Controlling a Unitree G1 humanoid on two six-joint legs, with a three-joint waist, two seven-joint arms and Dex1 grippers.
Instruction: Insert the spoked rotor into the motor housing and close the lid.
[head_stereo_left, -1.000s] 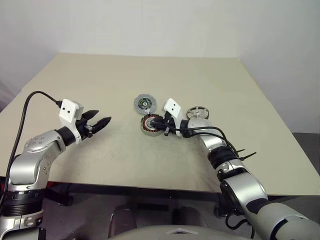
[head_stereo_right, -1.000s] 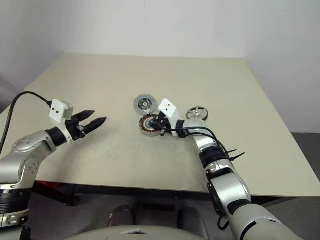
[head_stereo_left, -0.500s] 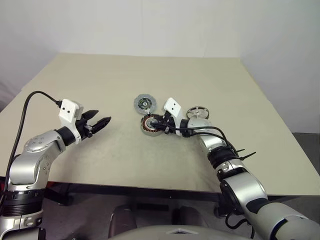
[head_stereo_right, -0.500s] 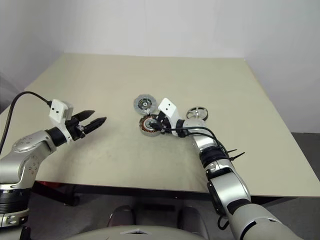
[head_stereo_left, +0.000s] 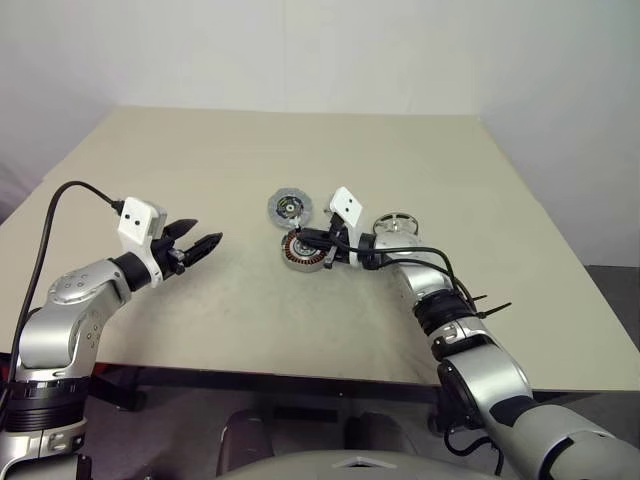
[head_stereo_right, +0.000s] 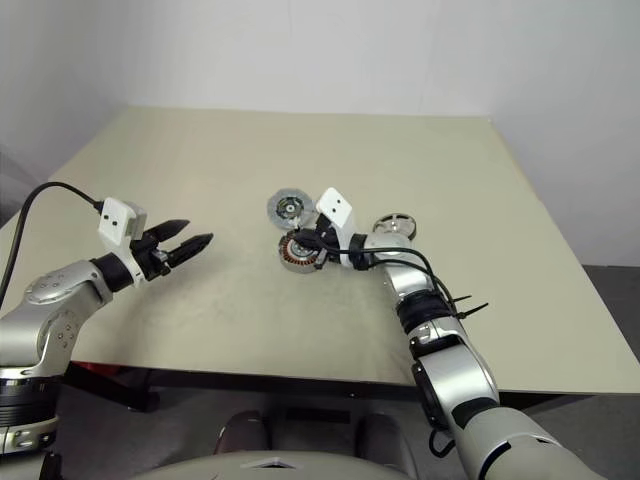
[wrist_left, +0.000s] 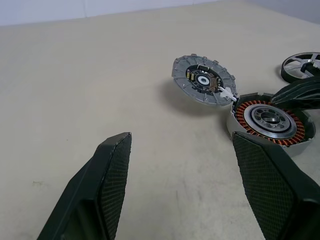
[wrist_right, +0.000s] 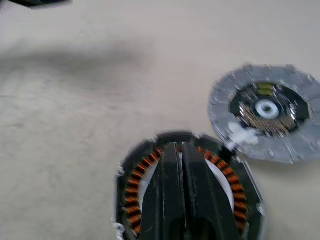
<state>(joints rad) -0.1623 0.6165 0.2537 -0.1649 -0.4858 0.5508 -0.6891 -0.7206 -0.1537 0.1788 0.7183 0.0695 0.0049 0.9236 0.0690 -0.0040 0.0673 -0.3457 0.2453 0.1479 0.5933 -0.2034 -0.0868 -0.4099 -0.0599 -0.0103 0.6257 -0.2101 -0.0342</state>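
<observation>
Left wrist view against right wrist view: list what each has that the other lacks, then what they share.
Left wrist view alone: the spoked rotor at the picture's edge. Right wrist view alone: nothing. Shared: the open left claw, the shut right claw with its fingers over the housing, the motor housing with copper windings, and the lid beside it, touching its rim.

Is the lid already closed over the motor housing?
No, the lid lies open beside the motor housing, whose copper windings are exposed.
</observation>
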